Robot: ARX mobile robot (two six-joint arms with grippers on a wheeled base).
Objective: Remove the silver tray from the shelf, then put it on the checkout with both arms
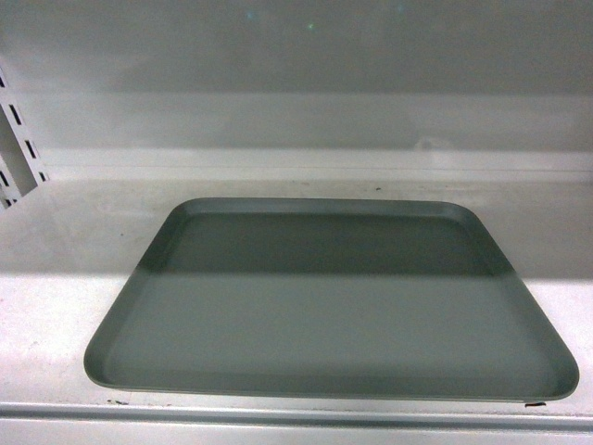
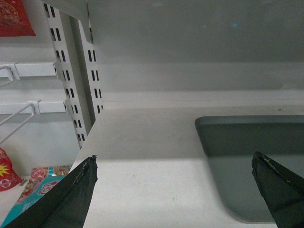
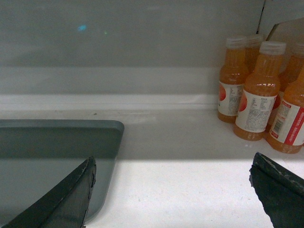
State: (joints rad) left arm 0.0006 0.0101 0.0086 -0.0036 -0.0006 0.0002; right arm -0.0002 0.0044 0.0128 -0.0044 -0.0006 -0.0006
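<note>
Silver tray (image 1: 329,301) lies flat on the shelf (image 1: 56,278), front rim near the shelf's front lip, back half in shadow. Head view shows neither arm.

Left tool (image 2: 175,183): only 2 dark finger tips (image 2: 78,194) show at the bottom corners of its wrist view, rest cut off. Jaws spread wide, holding nothing. Right finger sits over the tray's left end (image 2: 237,156), contact unclear. Tray runs off the right edge here.

Right tool (image 3: 173,183): same, 2 tips only, spread wide, nothing between them. Left finger (image 3: 71,194) overlaps the tray's right end (image 3: 57,142); touching or not, cannot tell.

Orange drink bottles (image 3: 256,95) with white caps stand at the back right of the shelf, well apart from the tray; at least 4, some hidden behind others, 1 cut by the frame. Labels white and red, print too small to read.

Slotted upright (image 2: 71,71) at left. Beyond it a red packet (image 2: 14,16) and colourful packs (image 2: 33,187), partly cropped, writing illegible.
</note>
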